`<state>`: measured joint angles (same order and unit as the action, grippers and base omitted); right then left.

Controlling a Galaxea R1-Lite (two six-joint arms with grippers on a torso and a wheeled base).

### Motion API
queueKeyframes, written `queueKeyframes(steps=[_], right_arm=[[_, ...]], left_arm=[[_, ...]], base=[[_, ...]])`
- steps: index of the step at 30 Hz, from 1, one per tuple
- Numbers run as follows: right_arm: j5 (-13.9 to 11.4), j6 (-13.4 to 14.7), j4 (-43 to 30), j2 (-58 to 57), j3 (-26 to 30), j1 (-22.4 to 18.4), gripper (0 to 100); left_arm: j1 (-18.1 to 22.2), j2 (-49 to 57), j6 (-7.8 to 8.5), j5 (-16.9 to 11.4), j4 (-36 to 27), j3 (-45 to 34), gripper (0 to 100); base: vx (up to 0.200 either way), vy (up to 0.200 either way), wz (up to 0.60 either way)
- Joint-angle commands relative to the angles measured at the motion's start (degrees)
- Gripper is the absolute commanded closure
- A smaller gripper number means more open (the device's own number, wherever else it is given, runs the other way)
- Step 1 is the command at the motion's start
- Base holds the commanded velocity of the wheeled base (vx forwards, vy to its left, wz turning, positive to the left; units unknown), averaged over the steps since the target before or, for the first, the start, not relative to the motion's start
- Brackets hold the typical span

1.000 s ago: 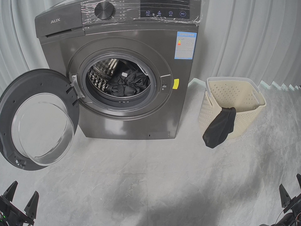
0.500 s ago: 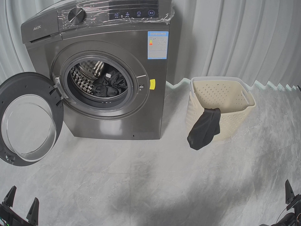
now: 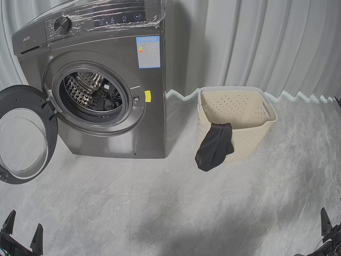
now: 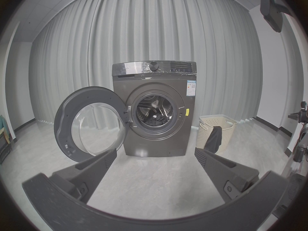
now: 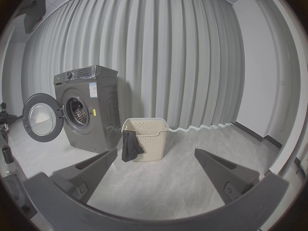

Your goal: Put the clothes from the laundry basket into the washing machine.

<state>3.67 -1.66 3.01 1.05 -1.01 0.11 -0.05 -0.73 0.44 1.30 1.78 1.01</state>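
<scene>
Both end effectors are recorded as spread wide with nothing held: the left gripper (image 4: 154,151) and the right gripper (image 5: 154,151) each show 2 fingers well apart over bare floor, well short of the work.

The washing machine (image 3: 106,89) stands with its door (image 3: 21,136) swung fully open to the robot's left. Dark clothes (image 3: 104,98) are seen lying in the drum.

The laundry basket (image 3: 234,88) stands on the floor to the right of the machine, near it but not touching. 1 black garment (image 3: 215,146) is draped over the near rim, most of it hanging down the outer wall toward the floor. It is judged to be the last piece to move.

Handling, as judged:
- The garment is taken to be light, limp and easily bunched; no stiffness is expected.
- The hold is best taken at the gathered fold on or just below the rim, where the cloth is thickest.
- The basket looks light, and its perforated wall may snag the cloth, so a straight upward lift is advised.
</scene>
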Motion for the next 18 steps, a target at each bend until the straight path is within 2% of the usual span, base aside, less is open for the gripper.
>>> queueKeyframes(steps=[1, 2, 3, 4, 6, 10, 18], right_arm=[[-1.47, 1.66, 0.15, -1.05, 0.84, -0.20, 0], [-3.49, 2.71, 0.15, -1.05, 0.84, -0.29, 0], [-6.39, 4.03, -0.37, -1.05, 0.75, -0.29, 0], [-8.24, 4.21, -0.37, -1.05, 0.66, -0.20, 0], [-8.59, 4.38, -0.73, -1.05, 0.48, -0.20, 0], [-6.83, 4.47, -0.73, -1.05, 0.48, -0.29, 0], [-6.57, 4.21, -0.64, -1.05, 0.57, -0.29, 0]], left_arm=[[-0.13, 0.73, -2.55, -1.57, -0.02, -0.40, 0], [-0.04, 0.73, -4.04, -2.80, 0.07, -0.40, 0], [-0.04, 0.73, -4.75, -4.38, 0.24, -0.48, 0], [-0.04, 0.73, -5.27, -5.70, 0.51, -0.48, 0], [-0.04, 0.73, -5.18, -6.31, 0.51, -0.57, 0], [0.05, 0.73, -3.95, -5.96, 0.33, -0.57, 0], [0.05, 0.73, -3.87, -6.40, 0.07, -0.48, 0]], base=[[0.000, 0.000, 0.00], [0.000, 0.000, 0.00], [0.000, 0.000, 0.00], [0.000, 0.000, 0.00], [0.000, 0.000, 0.00], [0.000, 0.000, 0.00], [0.000, -0.200, 0.00]])
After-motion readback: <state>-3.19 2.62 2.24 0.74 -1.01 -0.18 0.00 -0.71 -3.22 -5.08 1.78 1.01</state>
